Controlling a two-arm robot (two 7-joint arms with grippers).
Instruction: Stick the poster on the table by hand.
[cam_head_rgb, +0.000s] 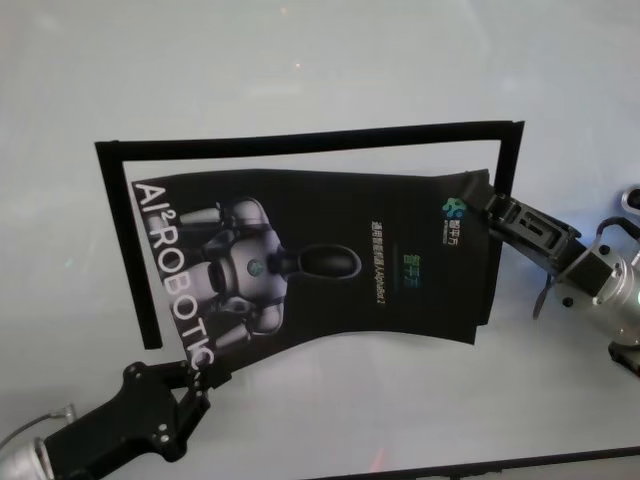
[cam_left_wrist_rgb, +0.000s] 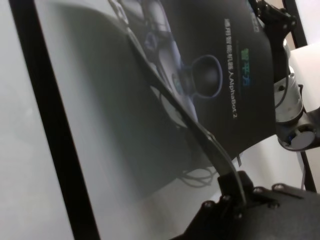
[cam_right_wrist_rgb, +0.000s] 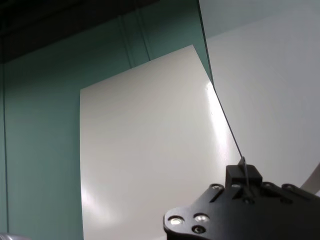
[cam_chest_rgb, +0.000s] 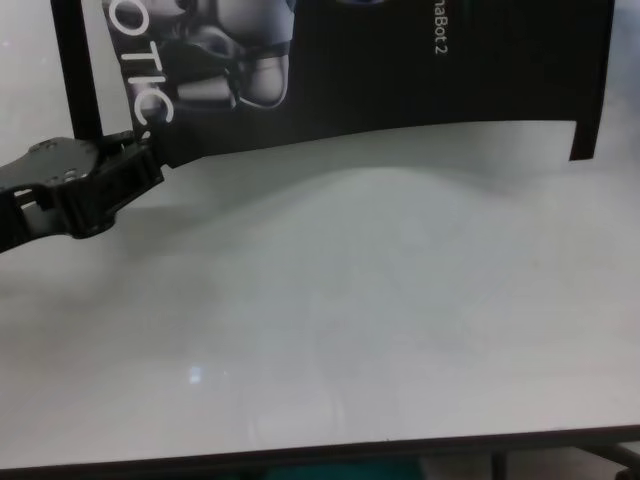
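The poster (cam_head_rgb: 330, 260) is a black sheet with a grey-white robot picture and white letters. It hangs a little above the table (cam_head_rgb: 330, 70) and sags in the middle. My left gripper (cam_head_rgb: 197, 378) is shut on its near left corner by the letters "TIC"; it also shows in the chest view (cam_chest_rgb: 140, 165). My right gripper (cam_head_rgb: 487, 207) is shut on its far right corner. In the left wrist view the poster (cam_left_wrist_rgb: 220, 60) rises from my fingers (cam_left_wrist_rgb: 235, 185). In the right wrist view it shows only as a thin edge (cam_right_wrist_rgb: 225, 120) above my fingers (cam_right_wrist_rgb: 243, 175).
Narrow black strips lie on the table as an open frame: one along the far side (cam_head_rgb: 300, 140), one on the left (cam_head_rgb: 125, 240), a short one at the right (cam_head_rgb: 510, 160). The table's dark front edge (cam_chest_rgb: 400, 448) runs close below.
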